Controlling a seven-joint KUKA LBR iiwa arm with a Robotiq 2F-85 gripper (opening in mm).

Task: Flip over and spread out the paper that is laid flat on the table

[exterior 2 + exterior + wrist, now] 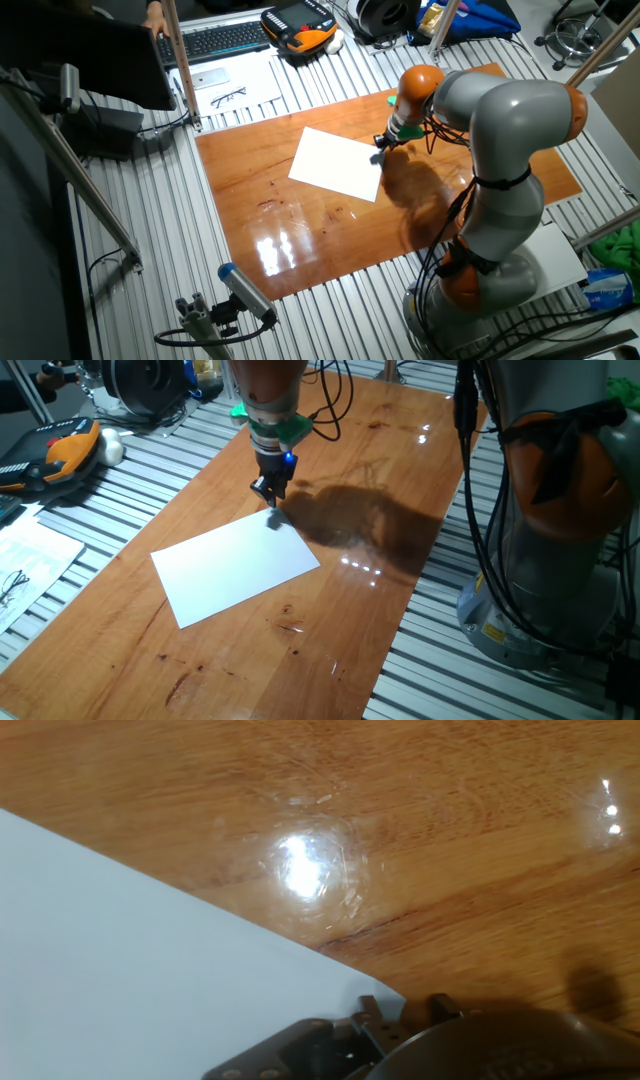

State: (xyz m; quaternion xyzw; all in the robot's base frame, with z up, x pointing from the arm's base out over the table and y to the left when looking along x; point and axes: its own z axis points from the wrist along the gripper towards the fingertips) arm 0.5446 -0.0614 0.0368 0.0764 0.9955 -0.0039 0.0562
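Observation:
The paper (pixel 235 565) lies flat on the table (pixel 380 460) with its plain white face up, set at an angle. My gripper (pixel 271 503) points straight down at the sheet's far corner, with its tips at the paper's edge. The other fixed view shows the gripper (pixel 378 155) at the right corner of the paper (pixel 338 163) on the table (pixel 300 220). In the hand view the white paper (pixel 130 980) fills the lower left. Its corner reaches between the two fingertips of the gripper (pixel 402 1010), which show only at the bottom edge. The gap between them is small.
Grey ribbed slats (pixel 150 460) surround the board. A printed sheet with glasses (pixel 20 575) lies at the left, beside an orange handheld device (pixel 70 445). The arm's base and cables (pixel 560 510) stand at the right. A keyboard (pixel 215 38) sits at the back.

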